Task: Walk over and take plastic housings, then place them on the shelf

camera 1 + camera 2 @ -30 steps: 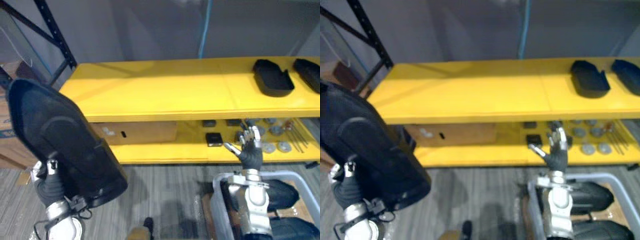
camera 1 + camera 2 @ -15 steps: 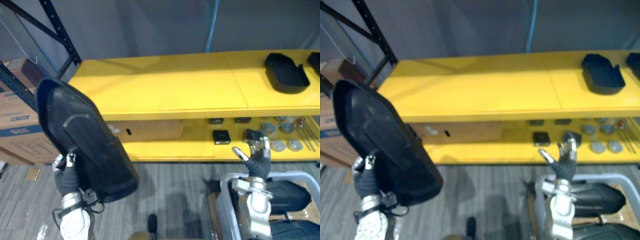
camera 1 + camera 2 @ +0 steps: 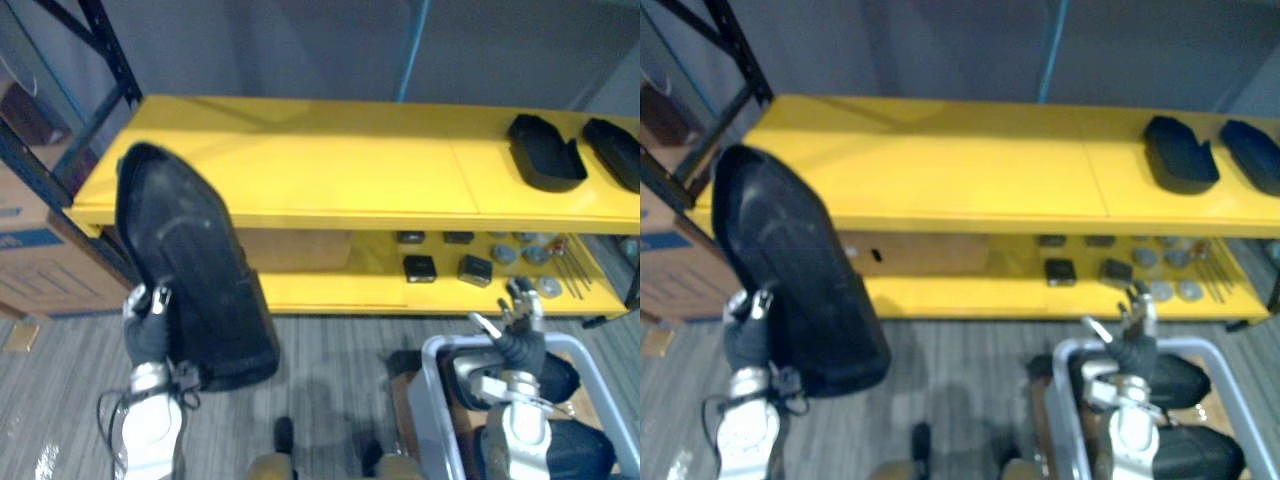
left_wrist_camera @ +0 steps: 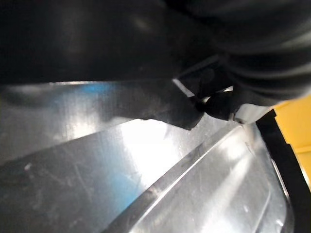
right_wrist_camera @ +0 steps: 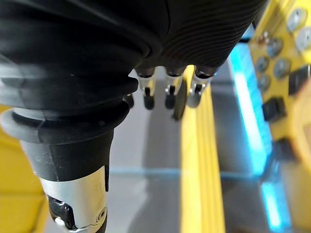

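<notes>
My left hand [image 3: 148, 335] is shut on the lower edge of a large black plastic housing [image 3: 190, 270], which stands nearly upright at the lower left, its top reaching above the front edge of the yellow upper shelf [image 3: 330, 170] in view. Its glossy surface [image 4: 146, 160] shows close up in the left wrist view. Two more black housings [image 3: 543, 152] [image 3: 615, 150] lie on the shelf's right end. My right hand [image 3: 520, 335] is open at the lower right, fingers [image 5: 167, 92] straight, holding nothing.
A grey bin [image 3: 435, 365] under my right hand holds more black housings [image 3: 560, 375]. The lower shelf carries a cardboard box [image 3: 290, 250] and several small dark and round parts [image 3: 475, 268]. A cardboard box [image 3: 40, 260] and black rack posts [image 3: 105, 45] stand at the left.
The whole view has shifted, so the camera moved. The held housing now stands more upright and nearer the shelf edge. My right hand sits lower, over the bin.
</notes>
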You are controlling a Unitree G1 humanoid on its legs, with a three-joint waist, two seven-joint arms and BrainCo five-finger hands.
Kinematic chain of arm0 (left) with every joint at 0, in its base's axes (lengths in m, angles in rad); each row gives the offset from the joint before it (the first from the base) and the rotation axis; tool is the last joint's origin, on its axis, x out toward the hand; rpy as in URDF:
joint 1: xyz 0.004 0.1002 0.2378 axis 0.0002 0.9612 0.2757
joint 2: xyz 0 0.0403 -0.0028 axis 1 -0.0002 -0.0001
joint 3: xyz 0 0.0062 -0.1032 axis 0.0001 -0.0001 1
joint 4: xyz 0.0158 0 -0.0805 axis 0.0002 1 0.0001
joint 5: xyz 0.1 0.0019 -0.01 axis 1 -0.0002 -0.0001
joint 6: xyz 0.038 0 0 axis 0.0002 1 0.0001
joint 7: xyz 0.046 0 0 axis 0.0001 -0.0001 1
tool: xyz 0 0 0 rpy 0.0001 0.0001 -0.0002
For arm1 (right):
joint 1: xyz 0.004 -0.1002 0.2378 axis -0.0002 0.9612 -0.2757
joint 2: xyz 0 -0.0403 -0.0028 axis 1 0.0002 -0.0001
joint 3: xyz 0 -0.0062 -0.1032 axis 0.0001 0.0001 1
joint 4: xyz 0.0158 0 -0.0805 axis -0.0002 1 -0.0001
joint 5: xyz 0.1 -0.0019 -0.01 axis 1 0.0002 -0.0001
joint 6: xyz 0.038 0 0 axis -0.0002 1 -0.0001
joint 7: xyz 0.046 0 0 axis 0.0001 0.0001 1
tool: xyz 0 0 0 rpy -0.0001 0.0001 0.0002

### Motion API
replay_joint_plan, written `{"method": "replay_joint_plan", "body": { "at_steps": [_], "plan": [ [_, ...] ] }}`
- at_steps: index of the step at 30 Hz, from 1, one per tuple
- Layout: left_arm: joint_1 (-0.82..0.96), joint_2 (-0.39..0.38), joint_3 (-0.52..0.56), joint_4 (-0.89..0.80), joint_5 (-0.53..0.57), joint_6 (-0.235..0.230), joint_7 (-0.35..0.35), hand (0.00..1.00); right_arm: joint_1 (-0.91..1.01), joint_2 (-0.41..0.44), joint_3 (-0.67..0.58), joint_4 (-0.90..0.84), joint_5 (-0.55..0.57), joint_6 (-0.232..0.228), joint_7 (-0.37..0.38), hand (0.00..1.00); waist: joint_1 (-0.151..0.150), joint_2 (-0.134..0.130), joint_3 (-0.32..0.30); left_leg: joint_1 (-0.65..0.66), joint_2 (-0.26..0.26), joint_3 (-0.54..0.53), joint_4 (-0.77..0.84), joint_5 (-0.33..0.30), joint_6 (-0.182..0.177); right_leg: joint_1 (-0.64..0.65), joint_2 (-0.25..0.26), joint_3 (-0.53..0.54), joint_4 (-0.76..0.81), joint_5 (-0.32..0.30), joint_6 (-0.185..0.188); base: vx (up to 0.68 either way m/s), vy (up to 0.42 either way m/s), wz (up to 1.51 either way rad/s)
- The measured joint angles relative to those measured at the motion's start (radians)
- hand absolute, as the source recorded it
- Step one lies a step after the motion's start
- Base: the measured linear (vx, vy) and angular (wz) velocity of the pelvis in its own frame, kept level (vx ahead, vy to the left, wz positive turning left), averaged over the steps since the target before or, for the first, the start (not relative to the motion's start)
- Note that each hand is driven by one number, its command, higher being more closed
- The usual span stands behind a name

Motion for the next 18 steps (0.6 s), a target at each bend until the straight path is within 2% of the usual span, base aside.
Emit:
{"method": "replay_joint_plan", "body": {
  "at_steps": [1,2,5,8,13,14,15,16,17,18],
  "plan": [
    [0.014,-0.009,-0.001,0.001,-0.001,0.004,0.005,1.0,0.014,0.002,0.006,0.0,0.001,-0.001,0.001,0.0,0.003,0.005,-0.007,0.013,0.0,-0.002,-0.016,0.003,-0.005,0.003,0.002,0.005,0.0,-0.002,-0.01,0.4,0.048,-0.06],
    [0.034,-0.024,-0.01,-0.003,-0.004,0.004,0.019,1.0,0.033,0.003,0.018,-0.002,-0.001,-0.005,0.011,0.0,0.007,0.008,-0.03,0.004,-0.001,-0.008,-0.021,-0.003,-0.006,0.003,0.006,0.001,-0.016,0.002,-0.005,0.36,0.019,0.04],
    [0.047,-0.052,-0.031,-0.014,-0.01,0.004,0.04,1.0,0.026,0.004,0.029,-0.013,-0.003,-0.005,-0.003,0.0,0.018,0.012,-0.034,0.001,0.007,-0.015,-0.013,-0.018,-0.016,0.023,0.014,-0.011,-0.04,0.01,-0.002,0.37,0.012,0.1],
    [0.091,-0.069,-0.063,-0.052,-0.005,0.003,0.045,1.0,0.026,0.004,0.057,-0.039,-0.004,-0.005,-0.029,0.0,0.021,0.013,-0.047,-0.001,0.023,-0.029,0.016,-0.051,-0.028,0.052,0.027,-0.031,-0.06,0.0,-0.017,0.41,-0.012,0.14],
    [0.089,-0.067,-0.082,-0.098,0.0,0.002,0.05,1.0,0.021,-0.019,0.056,-0.05,-0.001,-0.034,-0.029,0.0,0.018,0.048,-0.09,-0.022,0.062,-0.044,0.122,-0.136,-0.05,0.071,0.066,-0.027,-0.046,-0.04,-0.049,0.23,-0.041,0.02],
    [0.089,-0.066,-0.083,-0.104,0.0,0.002,0.053,1.0,0.026,-0.02,0.056,-0.05,-0.001,-0.036,-0.029,0.0,0.019,0.048,-0.091,-0.018,0.065,-0.042,0.138,-0.14,-0.056,0.073,0.066,-0.025,-0.034,-0.05,-0.052,0.15,-0.058,0.0],
    [0.091,-0.062,-0.082,-0.116,0.0,0.002,0.06,1.0,0.035,-0.019,0.063,-0.053,-0.001,-0.041,-0.029,0.0,0.02,0.041,-0.095,-0.059,0.071,-0.028,0.249,-0.146,-0.064,0.075,0.056,-0.013,-0.012,-0.08,-0.046,0.1,-0.076,-0.15],
    [0.097,-0.067,-0.083,-0.12,-0.001,0.002,0.069,1.0,0.043,-0.022,0.066,-0.069,-0.001,-0.041,-0.029,0.0,0.023,0.047,-0.095,-0.123,0.093,-0.027,0.424,-0.146,-0.064,0.087,0.055,-0.003,0.008,-0.108,-0.027,0.07,-0.075,-0.22],
    [0.104,-0.072,-0.084,-0.12,-0.002,0.002,0.071,1.0,0.051,-0.024,0.065,-0.081,-0.001,-0.041,-0.029,0.0,0.023,0.063,-0.096,-0.146,0.111,-0.027,0.498,-0.146,-0.063,0.1,0.063,-0.002,0.011,-0.116,-0.024,0.05,-0.099,-0.35],
    [0.125,-0.084,-0.083,-0.121,-0.002,0.003,0.071,1.0,0.067,-0.026,0.065,-0.106,-0.001,-0.044,-0.029,0.0,0.023,0.092,-0.106,-0.183,0.153,-0.026,0.624,-0.129,-0.046,0.125,0.084,0.006,0.019,-0.137,-0.027,0.08,-0.079,-0.39]
  ]
}}
